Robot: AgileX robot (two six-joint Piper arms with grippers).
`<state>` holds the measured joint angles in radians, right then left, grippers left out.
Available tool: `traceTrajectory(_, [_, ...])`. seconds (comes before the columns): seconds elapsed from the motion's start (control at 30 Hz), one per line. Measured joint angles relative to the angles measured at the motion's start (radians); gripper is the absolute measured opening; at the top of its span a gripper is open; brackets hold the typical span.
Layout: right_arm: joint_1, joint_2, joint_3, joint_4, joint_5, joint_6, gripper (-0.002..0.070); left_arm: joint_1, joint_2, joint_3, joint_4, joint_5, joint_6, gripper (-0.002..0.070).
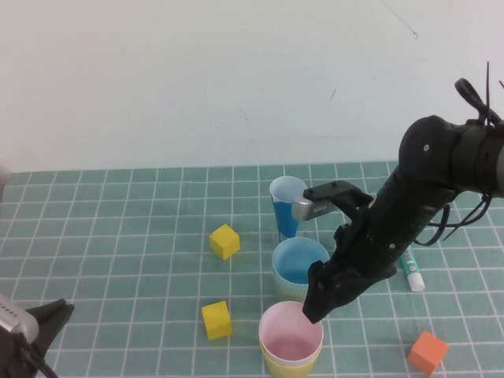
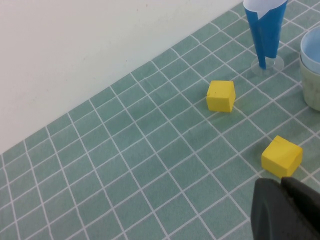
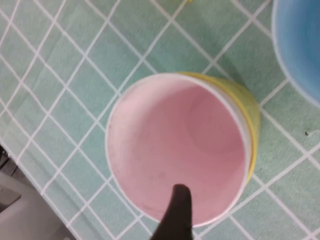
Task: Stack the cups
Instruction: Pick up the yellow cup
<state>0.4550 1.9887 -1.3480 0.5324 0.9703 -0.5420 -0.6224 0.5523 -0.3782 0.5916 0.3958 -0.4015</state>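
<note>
We see the pastel pink plastic cup (image 1: 290,333) nested in the yellow plastic cup (image 1: 288,366) at the counter's near edge, and the light blue plastic cup (image 1: 299,261) in a pale green one (image 1: 288,288) just behind, so two pairs await merging, with our right gripper (image 1: 316,303) spread wide above the pink rim, releasing nothing visible, and left gripper (image 1: 31,331) parked closed.

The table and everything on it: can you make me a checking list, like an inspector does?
Surface: green mat with a white grid, flat.
Job's things: pink cup nested in yellow cup; light blue cup nested in pale green cup. Two stacks, one behind the other.
Clutter: dark blue cone cup upright; two yellow blocks; orange block; green tube with a white cap lying down.
Grippers: right gripper open, at the pink cup's rim, one fingertip over the rim. Left gripper shut, parked at the near left corner.
Cables: black wires looped on the right arm.
Surroundings: plain pale wall.
</note>
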Motion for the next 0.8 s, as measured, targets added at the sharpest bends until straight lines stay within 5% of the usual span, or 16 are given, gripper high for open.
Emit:
traceTrajectory(0.5, [0.025, 0.117, 0.000, 0.027, -0.014, 0.001, 0.0643, 0.000, 0.000, 0.000, 0.000, -0.002, 0.000, -0.0001])
traceTrajectory(0.6, [0.025, 0.127, 0.000, 0.027, -0.019, -0.001, 0.0541, 0.000, 0.000, 0.000, 0.000, -0.002, 0.000, -0.0001])
traceTrajectory(0.8, [0.025, 0.132, 0.000, 0.033, -0.017, -0.036, 0.0130, 0.000, 0.000, 0.000, 0.000, -0.002, 0.000, -0.0001])
